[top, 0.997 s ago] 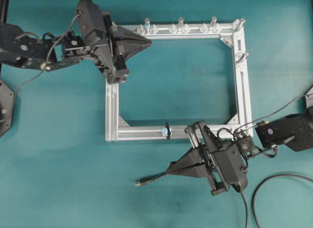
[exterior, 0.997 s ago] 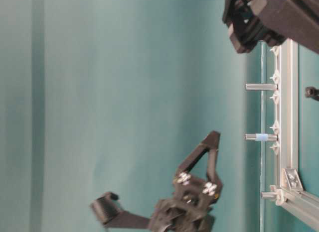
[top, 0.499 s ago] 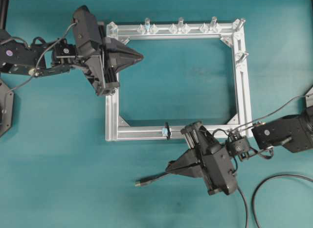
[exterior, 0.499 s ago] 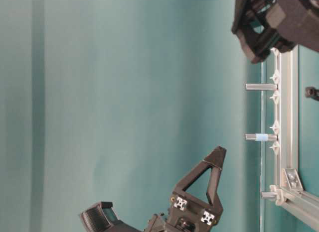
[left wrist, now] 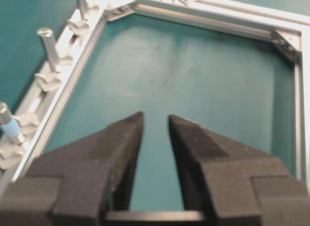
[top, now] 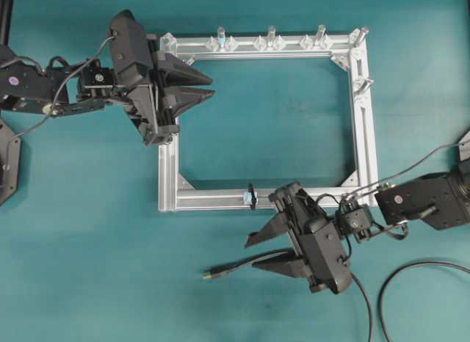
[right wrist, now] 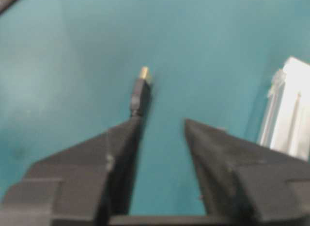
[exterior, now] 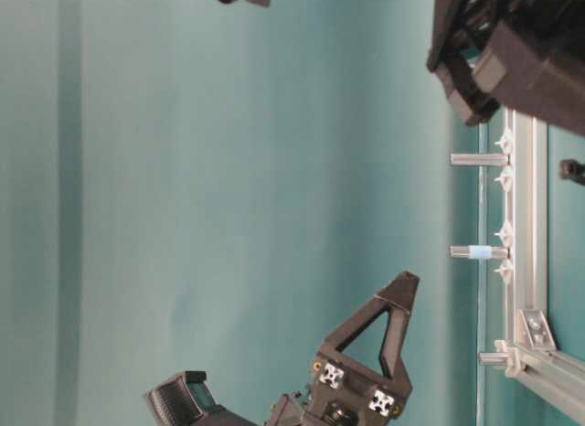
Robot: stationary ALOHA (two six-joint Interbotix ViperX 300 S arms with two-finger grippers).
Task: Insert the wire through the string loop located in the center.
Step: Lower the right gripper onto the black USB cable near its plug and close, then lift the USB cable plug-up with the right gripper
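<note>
Black and thin, the wire is laid on the teal mat, metal-tipped, between the spread right gripper fingers. The left gripper is parted, empty.

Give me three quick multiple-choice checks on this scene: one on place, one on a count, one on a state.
1. Where is the wire's plug?
A. through the loop
B. on the table outside the frame
C. inside the frame

2. How many pegs stand along the frame's top bar?
A. one
B. three
C. six

3. How does the right gripper stand?
A. open
B. shut on the wire
C. shut on the loop

Answers:
1 B: the plug lies below the bottom bar, left of the right gripper, short of the loop.
2 B: three pegs show overhead.
3 A: its jaws are spread, and the wire runs between them.
</note>
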